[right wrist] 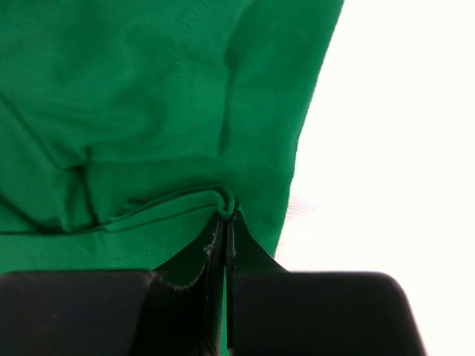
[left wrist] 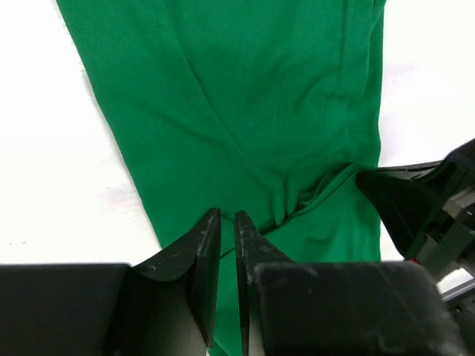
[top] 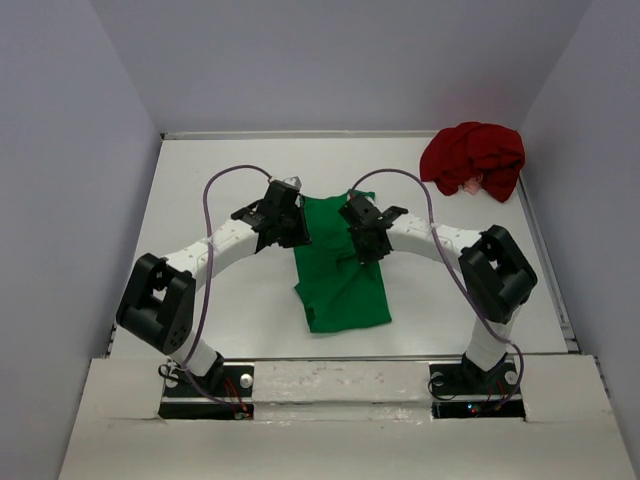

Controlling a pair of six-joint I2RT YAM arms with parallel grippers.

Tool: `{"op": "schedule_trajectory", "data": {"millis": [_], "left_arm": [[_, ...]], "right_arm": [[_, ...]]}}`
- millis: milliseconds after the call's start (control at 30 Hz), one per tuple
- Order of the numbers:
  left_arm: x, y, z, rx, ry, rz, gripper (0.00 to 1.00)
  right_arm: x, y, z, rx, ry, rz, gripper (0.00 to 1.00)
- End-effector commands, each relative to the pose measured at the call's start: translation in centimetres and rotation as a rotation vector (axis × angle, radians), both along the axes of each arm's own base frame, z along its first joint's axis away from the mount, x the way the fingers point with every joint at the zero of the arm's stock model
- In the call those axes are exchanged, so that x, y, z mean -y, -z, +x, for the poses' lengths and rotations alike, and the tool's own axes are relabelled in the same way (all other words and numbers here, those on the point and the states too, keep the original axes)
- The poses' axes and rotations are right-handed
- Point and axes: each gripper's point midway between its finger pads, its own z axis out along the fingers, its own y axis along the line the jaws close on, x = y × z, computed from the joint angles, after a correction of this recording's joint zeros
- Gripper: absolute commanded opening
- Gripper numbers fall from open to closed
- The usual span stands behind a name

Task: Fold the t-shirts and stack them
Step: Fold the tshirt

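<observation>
Black fingertips of the right gripper [right wrist: 226, 215] fill the foreground of its wrist view, pressed together on a small puckered ridge of the green t-shirt [right wrist: 148, 96], close to that shirt's right edge. The pinch is thin, little more than a crease of cloth at the very tips. A quick lift could pull it free, or raise only the top layer and leave the lower one lying where it is.

Above the shirt's opposite, left edge, the left gripper [left wrist: 228, 216] has its jaws drawn nearly together, with green cloth seen through the narrow slit between them. It does not nip the cloth, which lies below it. If one side holds and the other slips, the fold would come over skewed — one corner carried, the other dragged.

The green t-shirt lies as a long narrow band on the worktop [top: 230, 300] between the two grippers, creased around the right one's pinch. Those wrinkles could get pressed into the fold if the cloth is not drawn taut first.

Well apart from the green t-shirt, beyond its far right corner, the red t-shirt [top: 472, 158] sits in a crumpled heap, not yet folded — a wide swing of the right arm could brush it.
</observation>
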Motion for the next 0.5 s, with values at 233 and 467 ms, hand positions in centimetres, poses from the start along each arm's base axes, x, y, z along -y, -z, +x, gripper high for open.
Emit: {"op": "schedule_trajectory", "data": {"millis": [233, 467], "left_arm": [[0.0, -0.9, -0.7, 0.026, 0.033, -0.007, 0.23], [-2.5, 0.1, -2.6, -0.012, -0.068, 0.179, 0.37]], "right_arm": [[1.2, 2.2, -0.2, -0.009, 0.098, -0.067, 0.0], [0.5, 2.5, 0.1, -0.024, 0.056, -0.065, 0.42]]}}
